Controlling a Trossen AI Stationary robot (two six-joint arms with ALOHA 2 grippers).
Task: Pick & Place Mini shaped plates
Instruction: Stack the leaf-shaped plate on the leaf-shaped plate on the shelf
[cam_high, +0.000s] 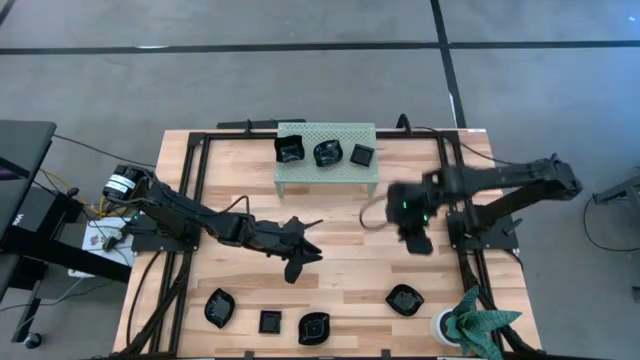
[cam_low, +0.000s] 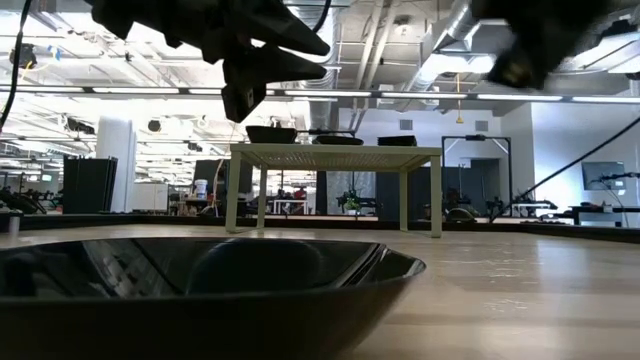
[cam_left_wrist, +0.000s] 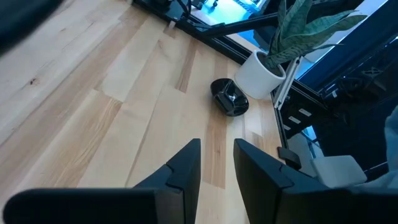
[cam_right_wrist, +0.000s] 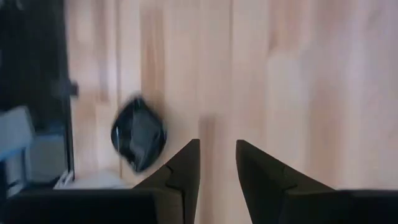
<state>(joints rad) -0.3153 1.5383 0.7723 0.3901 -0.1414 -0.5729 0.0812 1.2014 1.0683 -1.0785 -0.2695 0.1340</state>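
Three mini shaped plates (cam_high: 326, 153), glossy and black, sit on top of the pale green rack (cam_high: 300, 177) at the back. Several more lie along the table's front edge, among them a leaf-like one (cam_high: 219, 307), a small square one (cam_high: 270, 321) and a rounder one (cam_high: 404, 299). My left gripper (cam_high: 308, 252) hangs open and empty above the table's middle; its wrist view shows a leaf-like plate (cam_left_wrist: 229, 98) ahead. My right gripper (cam_high: 418, 240), also open and empty (cam_right_wrist: 217, 144), hovers right of centre, with a plate (cam_right_wrist: 138, 135) on the wood below it.
A white pot (cam_high: 447, 326) with a green plant stands at the front right corner, close to a leaf-like plate. Black frame rails (cam_high: 452, 190) run along both table sides. In the low view one plate (cam_low: 220, 285) fills the foreground before the rack (cam_low: 335, 155).
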